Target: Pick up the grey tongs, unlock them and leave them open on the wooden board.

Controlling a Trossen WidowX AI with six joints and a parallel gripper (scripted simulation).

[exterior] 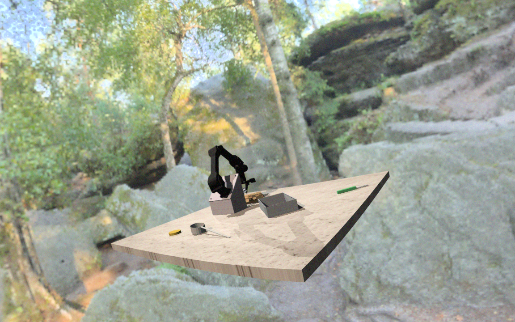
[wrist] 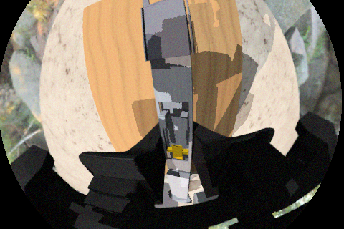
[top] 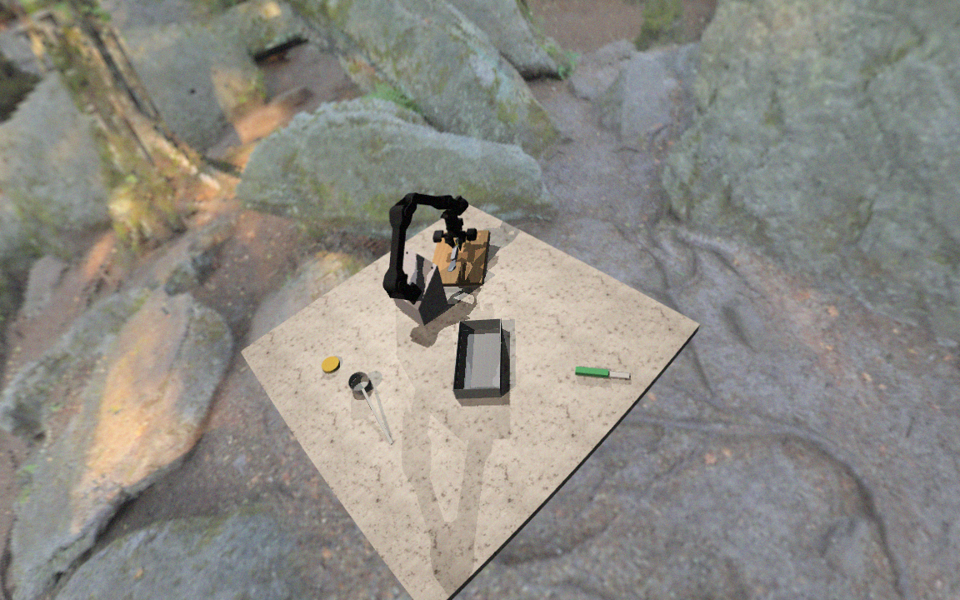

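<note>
The grey tongs [top: 453,257] [wrist: 173,82] lie nearly flat over the wooden board [top: 442,277] [exterior: 254,195] [wrist: 107,43], long side away from the wrist. Their two arms are close together, and the far looped end reaches past the board's far edge in the wrist view. A small yellow part [wrist: 177,152] shows near their hinge end. My gripper [top: 456,246] [wrist: 173,121] is shut on the tongs near that end. Their shadow lies close beside them; I cannot tell whether they touch the board, or the lock's state. The roasting tin [top: 477,392] [exterior: 283,209] holds no tongs.
The arm's grey base block [top: 432,298] [exterior: 227,205] stands beside the board. A small round pot [top: 352,385] [exterior: 197,229] holds a thin pale stick [top: 377,414] [exterior: 219,233], with a yellow disc [top: 330,364] [exterior: 174,232] nearby. A green-handled tool [top: 592,371] [exterior: 346,190] lies beyond the tin.
</note>
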